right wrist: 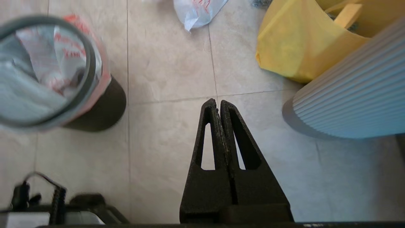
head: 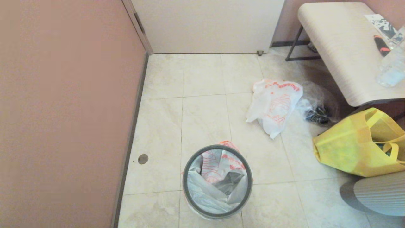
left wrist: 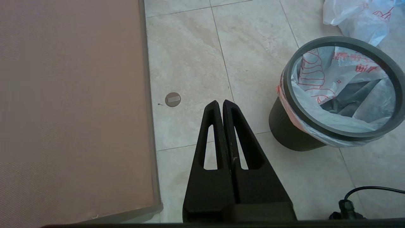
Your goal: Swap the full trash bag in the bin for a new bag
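Note:
The bin (head: 217, 181), a small round black bucket with a dark-grey hoop (left wrist: 343, 87) on its rim, stands on the tiled floor. The full trash bag (head: 218, 177) sits in it, white with red-orange print. Its edge is folded out under the hoop, and crumpled pale plastic and a dark grey patch show inside. The new bag (head: 273, 106) lies limp on the floor beyond the bin, to the right. My left gripper (left wrist: 220, 102) hangs shut and empty to the bin's left. My right gripper (right wrist: 215, 101) hangs shut and empty to its right. Neither arm shows in the head view.
A yellow tote (head: 357, 145) leans at the right, beside a clear bag of dark items (head: 316, 110) under a pale bench (head: 341, 47). A ribbed grey round object (head: 379, 193) stands at the near right. A brown wall (head: 63, 110) runs along the left, with a floor plug (head: 143, 159) near it.

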Robot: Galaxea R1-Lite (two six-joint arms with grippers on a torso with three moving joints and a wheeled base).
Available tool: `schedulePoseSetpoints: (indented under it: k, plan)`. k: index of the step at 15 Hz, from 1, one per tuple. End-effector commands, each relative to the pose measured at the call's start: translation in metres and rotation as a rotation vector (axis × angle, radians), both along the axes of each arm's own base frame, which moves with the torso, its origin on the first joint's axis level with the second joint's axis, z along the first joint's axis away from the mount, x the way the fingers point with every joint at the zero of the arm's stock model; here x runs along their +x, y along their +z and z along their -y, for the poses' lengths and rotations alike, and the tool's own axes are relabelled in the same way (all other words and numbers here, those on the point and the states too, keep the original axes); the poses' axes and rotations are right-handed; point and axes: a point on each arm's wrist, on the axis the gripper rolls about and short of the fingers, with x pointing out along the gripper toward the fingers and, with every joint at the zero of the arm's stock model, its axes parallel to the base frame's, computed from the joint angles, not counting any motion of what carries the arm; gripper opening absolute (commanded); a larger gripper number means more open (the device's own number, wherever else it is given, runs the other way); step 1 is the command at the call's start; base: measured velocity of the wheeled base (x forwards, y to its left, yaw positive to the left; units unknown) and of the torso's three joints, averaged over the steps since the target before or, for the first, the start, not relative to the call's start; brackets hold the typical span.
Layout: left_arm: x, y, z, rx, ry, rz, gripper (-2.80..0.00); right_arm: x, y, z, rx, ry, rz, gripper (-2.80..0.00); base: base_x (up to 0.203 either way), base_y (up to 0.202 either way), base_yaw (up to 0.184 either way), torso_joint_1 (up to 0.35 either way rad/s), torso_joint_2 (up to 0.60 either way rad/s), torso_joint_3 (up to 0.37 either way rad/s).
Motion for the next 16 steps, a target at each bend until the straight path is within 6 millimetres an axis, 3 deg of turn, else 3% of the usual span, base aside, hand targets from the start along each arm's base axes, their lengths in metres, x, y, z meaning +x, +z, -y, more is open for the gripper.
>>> schedulePoseSetpoints:
  k: [1, 16]
  plan:
    - [0.001, -0.0038, 0.0, -0.027, 0.005, -0.013, -2.8, 0.003, 0.0004, 0.0001, 0.003, -0.005, 0.056, -2.8, 0.0, 0.0, 0.0, 0.0, 0.0, 0.0]
    - [0.001, -0.0039, 0.0, -0.024, 0.005, -0.014, -2.8, 0.0039, 0.0, 0.0001, 0.006, -0.001, 0.071, -2.8, 0.0, 0.0, 0.0, 0.0, 0.0, 0.0]
